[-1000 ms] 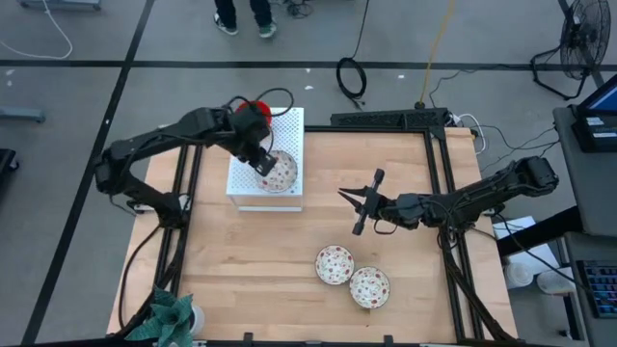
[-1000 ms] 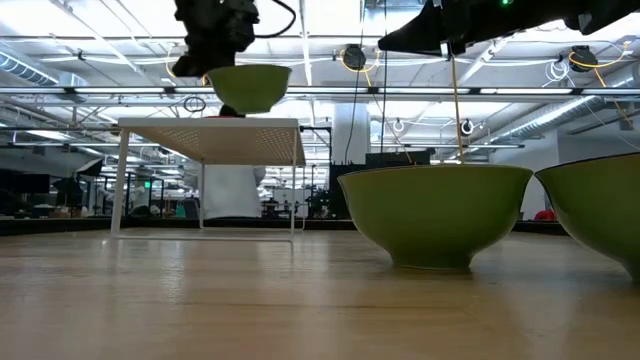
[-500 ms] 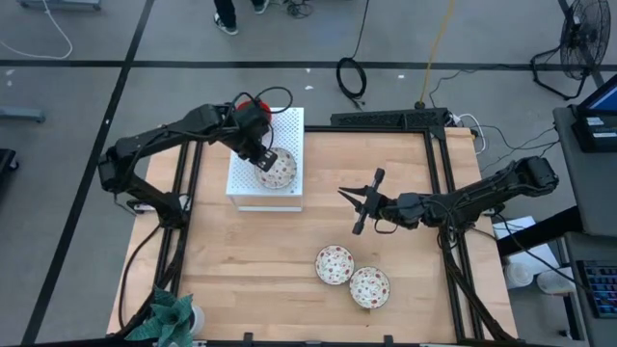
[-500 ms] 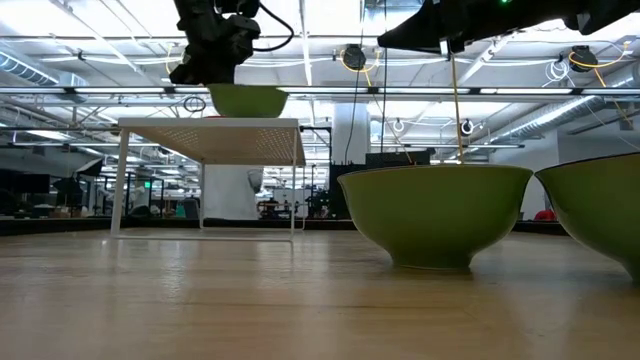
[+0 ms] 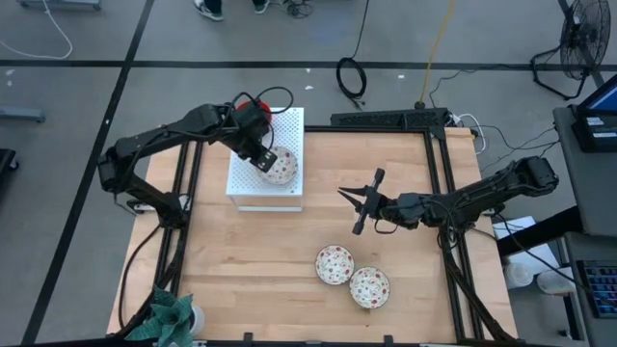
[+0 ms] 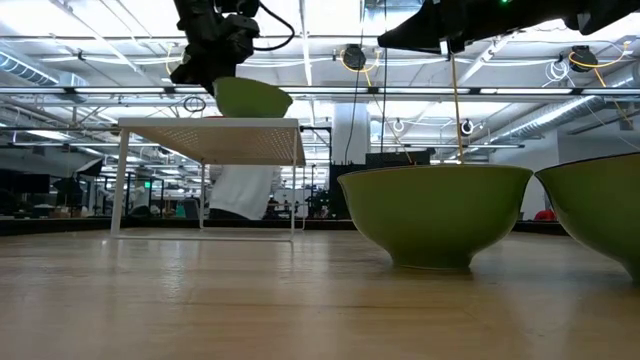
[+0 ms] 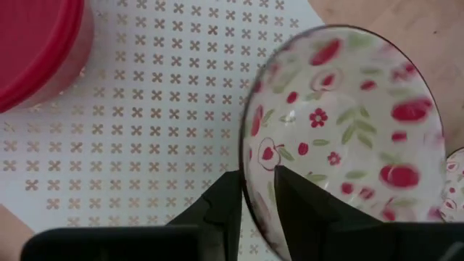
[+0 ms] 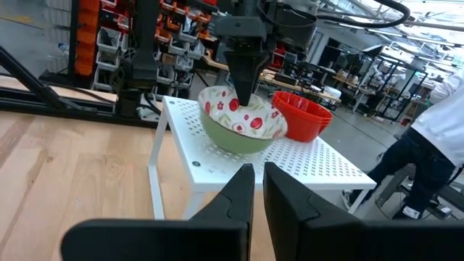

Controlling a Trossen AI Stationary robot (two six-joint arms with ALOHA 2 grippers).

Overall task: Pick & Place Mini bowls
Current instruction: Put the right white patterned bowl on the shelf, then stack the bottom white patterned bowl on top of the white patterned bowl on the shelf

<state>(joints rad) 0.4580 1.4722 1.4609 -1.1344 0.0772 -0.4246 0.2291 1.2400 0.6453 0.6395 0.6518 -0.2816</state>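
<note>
resting on the white perforated board (image 5: 267, 162), floral bowl (image 5: 281, 168) straddled by parted left pincer (image 5: 266, 163).

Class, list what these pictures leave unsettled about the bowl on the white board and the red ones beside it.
- Red bowls: count hidden; high view, left arm covers them; left wrist view, the edge crops them.
- Patterned bowl: whether it rests flat; low view shows it tilted, left gripper straddling its rim.
- Bowl's underside contact with the white board: hidden by the bowl itself.

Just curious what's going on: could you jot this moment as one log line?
left pincer: astride rim of floral bowl, set tilted on white board | red bowls: beside it | right pincer: shut, waiting mid-table
</note>
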